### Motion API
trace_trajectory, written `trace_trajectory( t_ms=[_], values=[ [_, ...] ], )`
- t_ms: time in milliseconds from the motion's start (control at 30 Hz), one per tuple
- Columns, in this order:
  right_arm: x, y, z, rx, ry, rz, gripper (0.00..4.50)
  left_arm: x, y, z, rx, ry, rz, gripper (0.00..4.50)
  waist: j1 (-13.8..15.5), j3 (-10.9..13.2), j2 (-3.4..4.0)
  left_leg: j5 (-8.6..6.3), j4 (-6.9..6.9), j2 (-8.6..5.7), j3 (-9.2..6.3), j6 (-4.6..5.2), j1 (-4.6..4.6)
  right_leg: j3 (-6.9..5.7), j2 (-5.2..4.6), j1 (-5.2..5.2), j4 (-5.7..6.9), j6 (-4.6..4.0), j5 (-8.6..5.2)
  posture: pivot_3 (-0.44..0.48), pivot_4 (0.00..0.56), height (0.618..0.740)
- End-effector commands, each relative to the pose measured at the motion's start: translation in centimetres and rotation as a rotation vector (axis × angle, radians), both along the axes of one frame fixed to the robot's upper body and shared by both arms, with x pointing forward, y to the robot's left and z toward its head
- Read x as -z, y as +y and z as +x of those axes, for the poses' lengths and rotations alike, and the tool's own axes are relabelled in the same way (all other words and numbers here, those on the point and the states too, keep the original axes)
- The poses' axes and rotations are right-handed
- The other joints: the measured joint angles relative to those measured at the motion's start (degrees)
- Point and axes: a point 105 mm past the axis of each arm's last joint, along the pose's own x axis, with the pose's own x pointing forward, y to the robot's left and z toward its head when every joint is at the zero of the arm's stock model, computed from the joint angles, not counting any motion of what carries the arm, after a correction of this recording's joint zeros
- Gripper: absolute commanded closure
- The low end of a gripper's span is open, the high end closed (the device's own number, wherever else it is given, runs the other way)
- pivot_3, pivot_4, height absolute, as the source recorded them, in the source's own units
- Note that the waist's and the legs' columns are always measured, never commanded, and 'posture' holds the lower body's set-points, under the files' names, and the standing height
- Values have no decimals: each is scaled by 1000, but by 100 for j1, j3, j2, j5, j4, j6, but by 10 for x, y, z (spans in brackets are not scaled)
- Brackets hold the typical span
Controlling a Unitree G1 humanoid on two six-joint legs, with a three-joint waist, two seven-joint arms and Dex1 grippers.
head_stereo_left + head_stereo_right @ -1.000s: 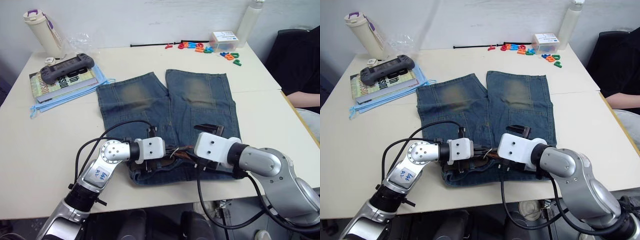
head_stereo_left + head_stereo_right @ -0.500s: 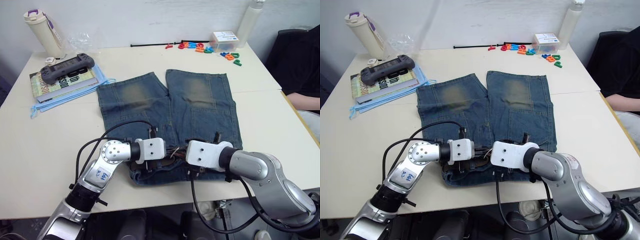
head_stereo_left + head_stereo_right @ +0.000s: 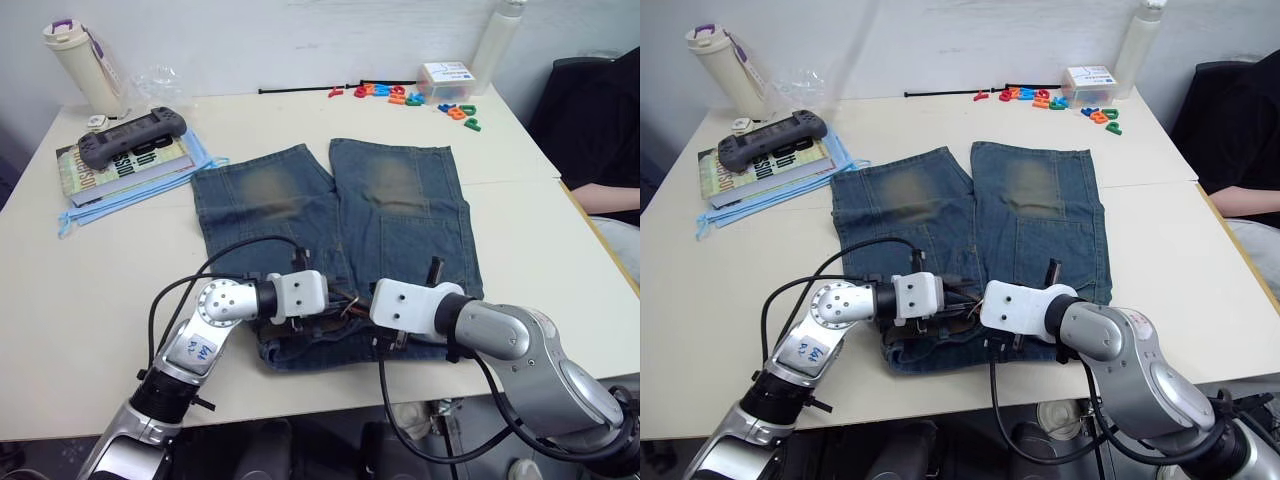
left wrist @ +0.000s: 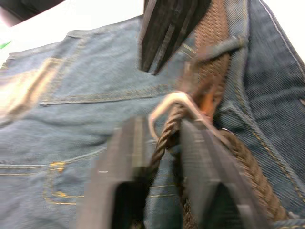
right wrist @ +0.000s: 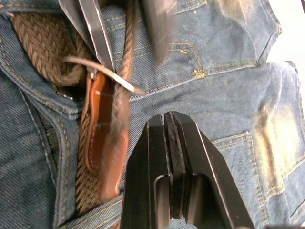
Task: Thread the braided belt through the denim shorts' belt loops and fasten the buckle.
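The denim shorts (image 3: 330,210) lie flat on the table, legs pointing away, waistband toward me. The braided belt (image 4: 217,57) runs along the waistband under a belt loop (image 4: 224,45). Its silver buckle (image 4: 167,102) and tan leather tip (image 5: 102,138) lie at the front centre. My left gripper (image 4: 164,129) is open, with a braided strand running between its fingers just behind the buckle. My right gripper (image 5: 169,119) is shut on nothing, hovering over the denim beside the leather tip and pointing at the left gripper. Both grippers meet over the waistband (image 3: 350,345).
At the back left a game controller (image 3: 135,128) rests on books, with a lidded bottle (image 3: 78,60) behind. Coloured letters (image 3: 420,98), a small box (image 3: 447,78) and a white bottle (image 3: 497,40) stand back right. A person's dark sleeve (image 3: 600,120) is at the right edge.
My right gripper went from wide open to shut and slid left toward the buckle. My left gripper's fingers have parted around the belt strand. The shorts have not moved.
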Motion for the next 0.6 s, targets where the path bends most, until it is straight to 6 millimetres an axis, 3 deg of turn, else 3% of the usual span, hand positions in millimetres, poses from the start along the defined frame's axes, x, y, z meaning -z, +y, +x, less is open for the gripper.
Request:
trace_trajectory(
  t_ms=[33,133,267,367,533,600],
  values=[
    [-12,1,-2,6,-55,33,4500,-8,3,-4,1,-31,-28,1154,0,0,0,0,0,0,0,0,0,0,0,0,0,0,0,0,150,713],
    [-15,-1,-1,28,-53,63,4500,-8,2,-5,-2,-26,-32,20,7,0,0,0,2,0,0,0,0,0,0,0,0,0,0,0,150,713],
    [-20,-5,-3,47,-41,99,4500,-6,1,-6,1,-21,-30,20,11,0,0,0,2,0,0,0,-1,0,-1,0,0,0,0,0,150,713],
    [-18,-8,-11,48,-5,113,3644,-3,0,-8,11,-11,-24,0,14,0,0,0,1,0,0,0,-1,0,-1,0,0,0,0,0,150,713],
    [-11,-8,-23,32,57,123,1514,0,-3,-8,20,-1,-13,0,14,0,0,0,1,-1,1,0,0,0,0,0,0,0,0,0,150,713],
    [-9,-6,-25,28,70,130,1514,1,-4,-9,25,5,-5,0,14,0,0,0,1,0,1,0,0,0,0,0,0,0,0,0,150,713]
  ],
)
